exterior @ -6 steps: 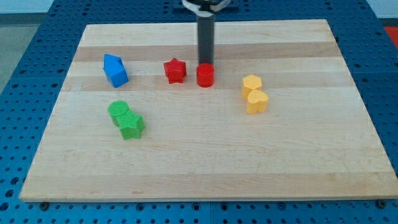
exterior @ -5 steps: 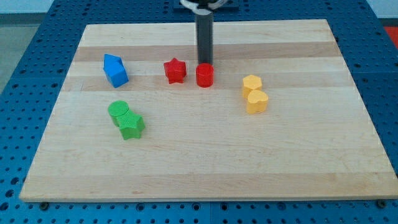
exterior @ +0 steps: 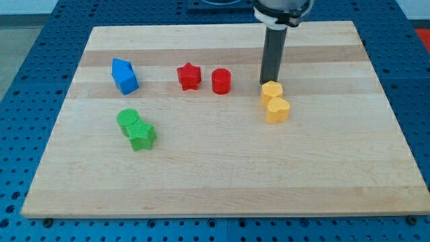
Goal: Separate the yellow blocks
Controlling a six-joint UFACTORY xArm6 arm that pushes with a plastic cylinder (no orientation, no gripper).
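Pale wood bench (exterior: 222, 175), striped in lighter and darker planks, set on a blue perforated base (exterior: 27, 60). Two yellow blocks on the view's right of centre, touching: upper yellow block (exterior: 272, 91), faceted, roughly hexagonal, and lower yellow block (exterior: 277, 110), rounded, shape hard to make out, sitting just below and slightly to the view's right of the first. Dark rod descending from the view's top, with my tip (exterior: 268, 83) right at the upper-left edge of the upper yellow block, touching or all but touching; cannot tell which. No jaws on this end effector, just the plain rod, holding nothing.

To the view's left of the tip, a red cylinder (exterior: 221, 81) and, just beside it further left, a red star (exterior: 189, 76), with a small gap between them. Both near the tip's row but apart from the yellow pair. Further left, a blue pair touching, triangle above, cube below and slightly right, well apart from the rest. Below them, a green pair touching: green cylinder (exterior: 129, 121) above, green star (exterior: 142, 136) below and slightly right. Nothing between the tip and the yellow pair.
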